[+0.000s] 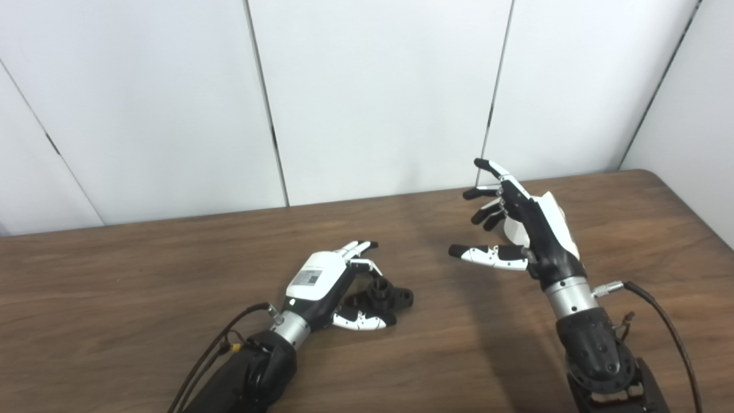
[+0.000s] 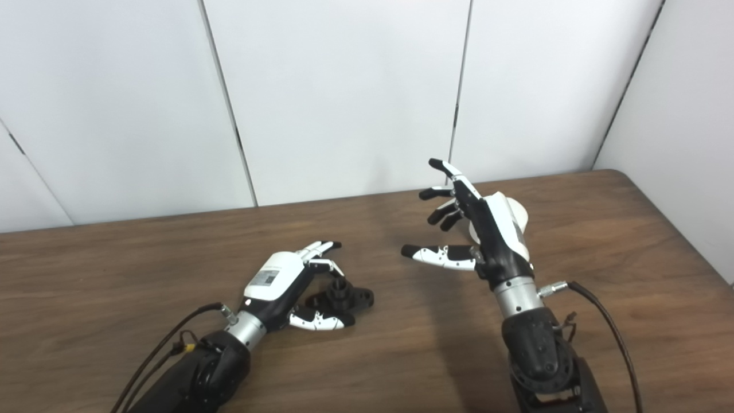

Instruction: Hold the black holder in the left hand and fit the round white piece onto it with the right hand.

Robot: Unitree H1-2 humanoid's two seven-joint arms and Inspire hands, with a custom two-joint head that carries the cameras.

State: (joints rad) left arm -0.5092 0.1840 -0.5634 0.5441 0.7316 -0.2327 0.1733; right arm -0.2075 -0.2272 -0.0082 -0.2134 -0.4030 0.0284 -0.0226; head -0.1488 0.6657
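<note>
The black holder (image 1: 385,296) lies flat on the wooden table, its short round post pointing up. My left hand (image 1: 335,285) rests beside it, fingers reaching over the post and thumb lying along its near side; the hand is open around the holder, which stays on the table. My right hand (image 1: 516,229) hovers above the table at the right, open with fingers spread and thumb pointing left. The round white piece (image 2: 520,215) sits on the table just behind the right hand and is mostly hidden by it; the hand holds nothing.
The brown table (image 1: 143,298) ends at a rounded far right corner (image 1: 659,175). White wall panels stand right behind its far edge. Cables trail from both wrists, the right one (image 1: 665,321) looping toward the table's near right.
</note>
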